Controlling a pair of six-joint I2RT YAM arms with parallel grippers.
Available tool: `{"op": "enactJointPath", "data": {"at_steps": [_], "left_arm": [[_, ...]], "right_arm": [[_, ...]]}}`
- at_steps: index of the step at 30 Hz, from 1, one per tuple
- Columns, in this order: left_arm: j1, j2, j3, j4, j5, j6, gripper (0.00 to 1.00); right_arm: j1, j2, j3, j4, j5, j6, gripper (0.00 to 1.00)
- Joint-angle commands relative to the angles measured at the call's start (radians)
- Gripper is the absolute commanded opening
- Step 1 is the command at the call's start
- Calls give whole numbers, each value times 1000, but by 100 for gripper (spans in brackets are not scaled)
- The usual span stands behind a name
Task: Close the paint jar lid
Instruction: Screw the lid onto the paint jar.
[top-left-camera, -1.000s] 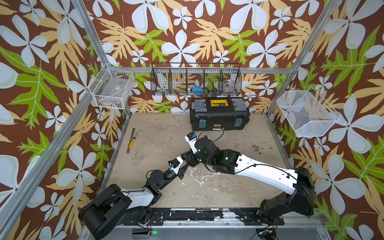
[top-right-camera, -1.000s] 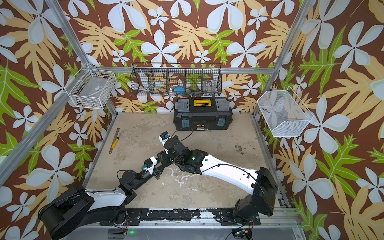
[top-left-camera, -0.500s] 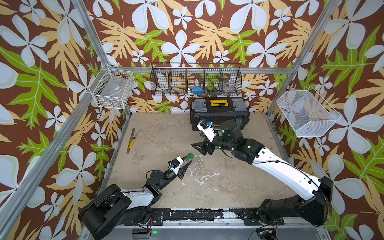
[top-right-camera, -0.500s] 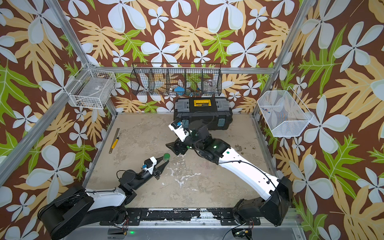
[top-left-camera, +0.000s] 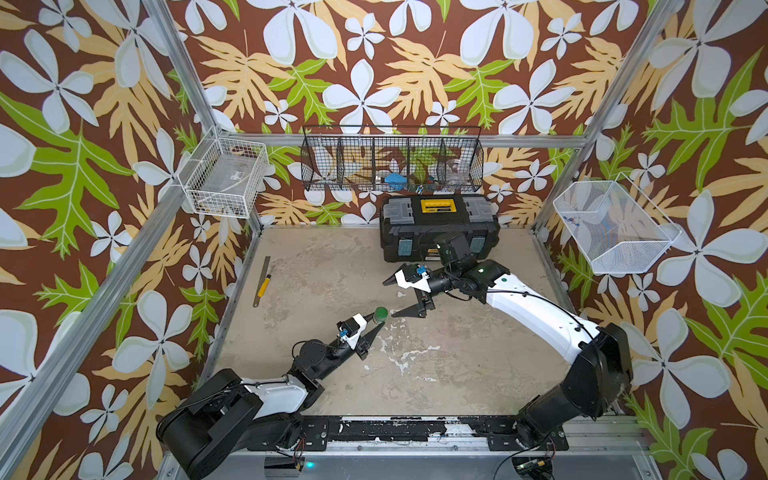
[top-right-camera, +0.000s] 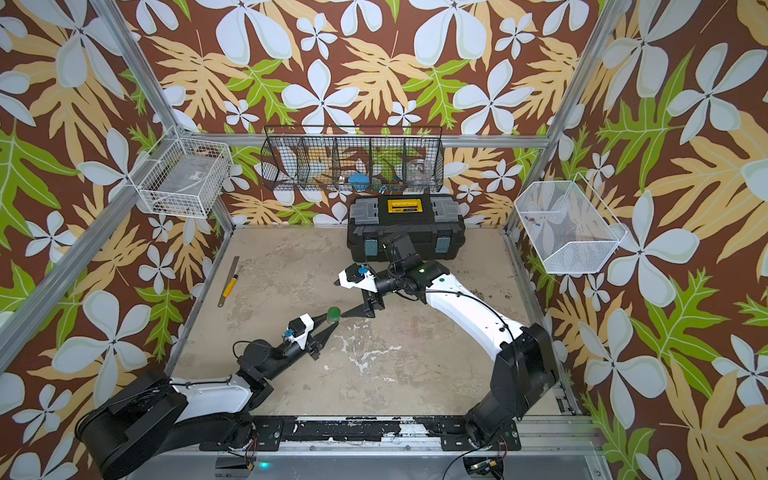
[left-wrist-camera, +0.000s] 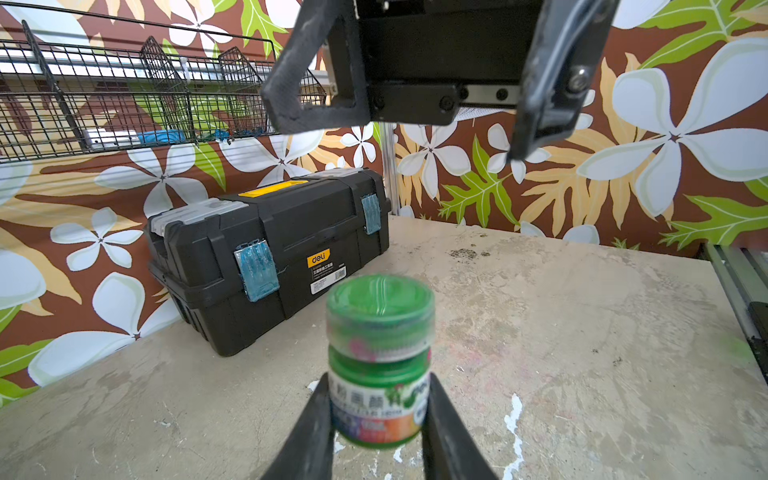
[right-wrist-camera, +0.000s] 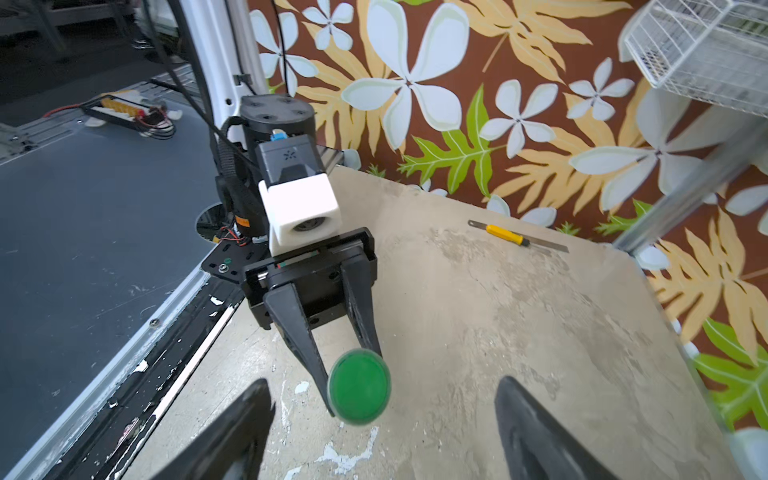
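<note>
While the left gripper (top-left-camera: 377, 321) clamps the paint jar (left-wrist-camera: 378, 407), lid (left-wrist-camera: 380, 307) on top, right gripper (top-left-camera: 388, 300) spread apart nearby

A robot test cell: aluminium frame (top-left-camera: 532, 142), wallpapered panels (top-left-camera: 395, 62), wire baskets (top-left-camera: 222, 183).

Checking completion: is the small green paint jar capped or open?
Capped: flat green lid sits on the small green paint jar; tightness, cannot tell.

small green paint jar (left-wrist-camera: 379, 399), upright; green lid (left-wrist-camera: 380, 307) seated on top
</note>
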Motion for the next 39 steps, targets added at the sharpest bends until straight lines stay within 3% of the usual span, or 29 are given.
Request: {"op": "enactJointPath", "data": {"at_steps": [1, 9, 18, 33, 39], "left_arm": [[1, -1, 1, 37, 1, 14, 22], [1, 2, 3, 34, 3, 13, 22], [1, 0, 2, 34, 1, 13, 22], [1, 4, 2, 34, -1, 14, 22], [1, 3, 2, 33, -1, 14, 22]], "right_arm": [[1, 39, 28, -126, -101, -170, 86], [43, 103, 45, -135, -35, -180, 80], [50, 157, 82, -151, -28, -155, 67], [50, 172, 86, -160, -17, -137, 36], [51, 148, 32, -76, -15, -41, 27]]}}
